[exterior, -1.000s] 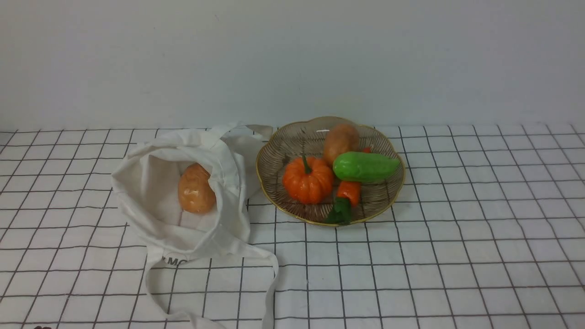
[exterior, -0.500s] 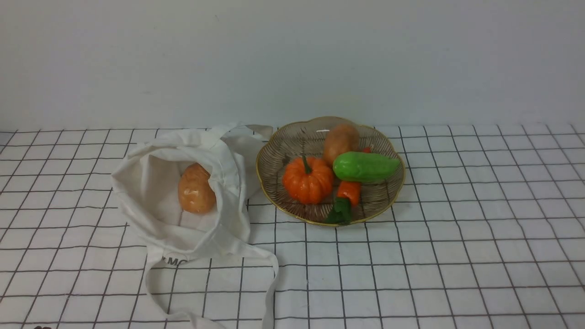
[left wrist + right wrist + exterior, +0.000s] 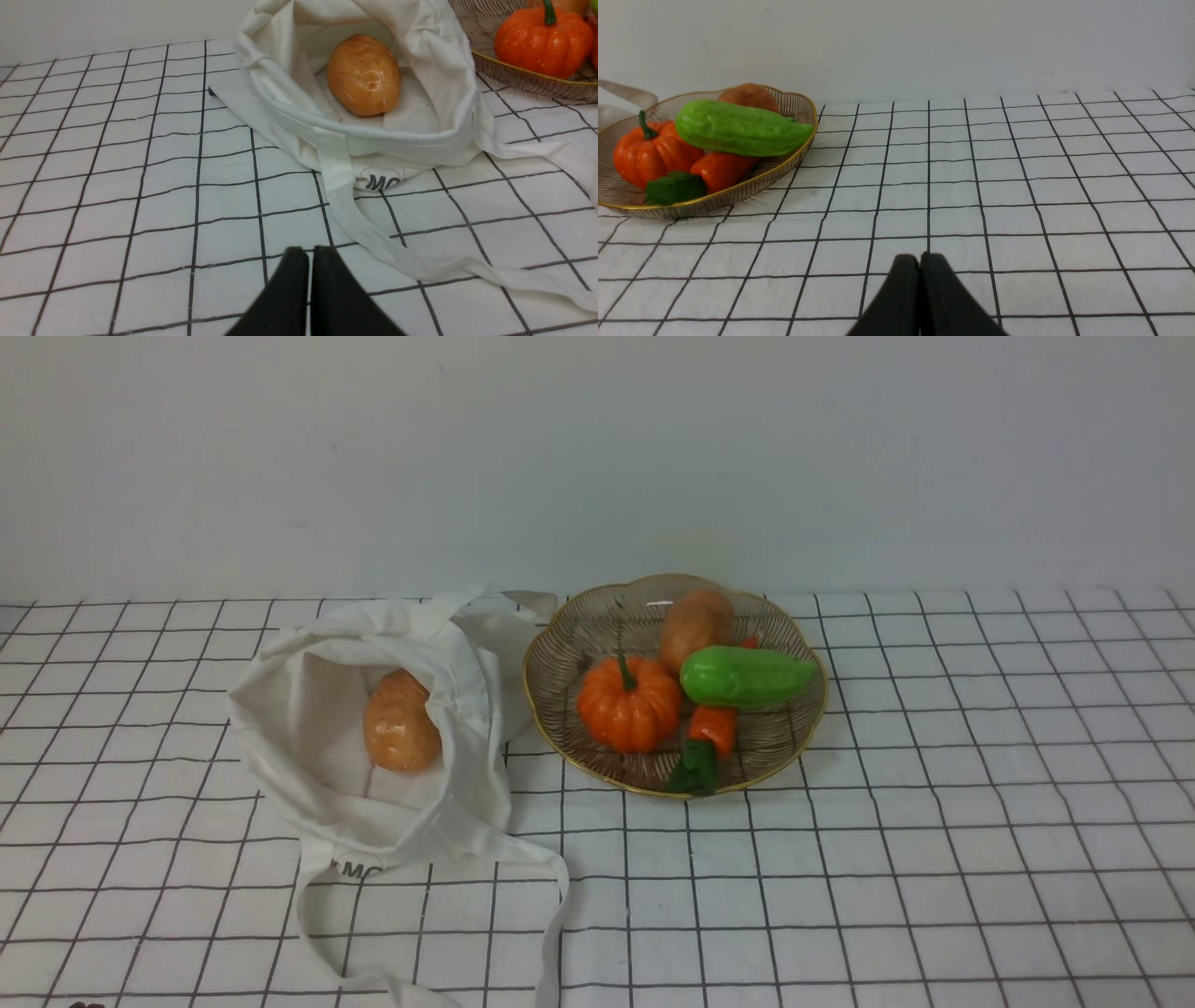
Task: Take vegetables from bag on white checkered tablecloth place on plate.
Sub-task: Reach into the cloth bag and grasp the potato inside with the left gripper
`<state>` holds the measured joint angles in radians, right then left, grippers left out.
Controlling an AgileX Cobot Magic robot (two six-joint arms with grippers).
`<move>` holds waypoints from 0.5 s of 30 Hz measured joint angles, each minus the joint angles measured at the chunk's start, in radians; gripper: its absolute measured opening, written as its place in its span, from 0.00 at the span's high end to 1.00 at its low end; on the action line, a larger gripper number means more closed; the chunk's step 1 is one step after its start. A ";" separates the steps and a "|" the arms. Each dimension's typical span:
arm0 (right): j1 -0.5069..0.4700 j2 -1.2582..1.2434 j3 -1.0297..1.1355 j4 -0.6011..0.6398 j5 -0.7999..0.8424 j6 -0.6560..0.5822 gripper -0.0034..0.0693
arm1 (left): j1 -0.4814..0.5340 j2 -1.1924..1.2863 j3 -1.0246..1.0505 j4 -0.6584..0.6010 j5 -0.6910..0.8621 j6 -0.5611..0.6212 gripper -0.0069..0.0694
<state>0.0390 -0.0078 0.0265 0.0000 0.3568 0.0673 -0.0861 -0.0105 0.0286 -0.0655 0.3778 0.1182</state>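
Observation:
A glossy light orange-tan potato lies inside the open white tote bag on the white checkered tablecloth. It also shows in the left wrist view, inside the bag. The gold-rimmed wire plate stands right of the bag. My left gripper is shut and empty, low over the cloth short of the bag's strap. My right gripper is shut and empty over bare cloth, apart from the plate. Neither gripper shows in the front view.
The plate holds an orange pumpkin, a darker brown potato, a green cucumber and an orange carrot with green leaves. The bag's long strap trails toward the front edge. A pale wall stands behind.

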 joint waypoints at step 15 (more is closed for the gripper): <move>0.000 0.000 0.000 0.000 0.000 0.000 0.97 | 0.000 0.000 0.000 -0.750 0.031 -0.373 0.92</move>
<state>0.0390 -0.0078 0.0265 0.0000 0.3568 0.0673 -0.0861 -0.0105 0.0286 -0.8152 0.4092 -0.2546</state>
